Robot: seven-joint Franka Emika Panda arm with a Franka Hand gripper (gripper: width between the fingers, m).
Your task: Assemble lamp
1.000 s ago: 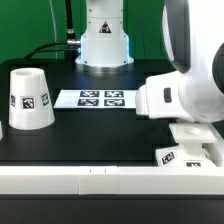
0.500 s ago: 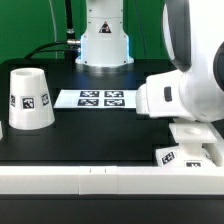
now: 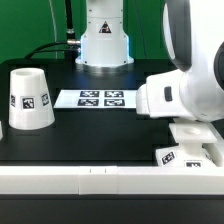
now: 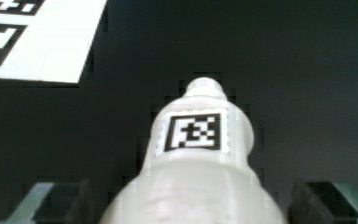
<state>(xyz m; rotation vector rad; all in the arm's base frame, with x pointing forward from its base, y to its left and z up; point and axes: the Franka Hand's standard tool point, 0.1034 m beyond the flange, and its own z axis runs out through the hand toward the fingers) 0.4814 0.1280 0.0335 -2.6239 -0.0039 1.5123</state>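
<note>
The white tapered shade stands at the exterior view's left with a tag on its side. The flat square base lies at the front right, partly under the arm. In the wrist view the white bulb fills the middle, tag toward the camera and narrow end pointing away over the dark table. My gripper straddles the bulb's wide end, with a dark finger on each side. Thin dark gaps show beside the bulb, and any contact is out of sight. The arm hides the gripper and the bulb in the exterior view.
The marker board lies mid-table in front of the robot's white pedestal. A white tagged corner, part of the marker board, shows near the bulb's tip. The table's white front edge runs along the bottom.
</note>
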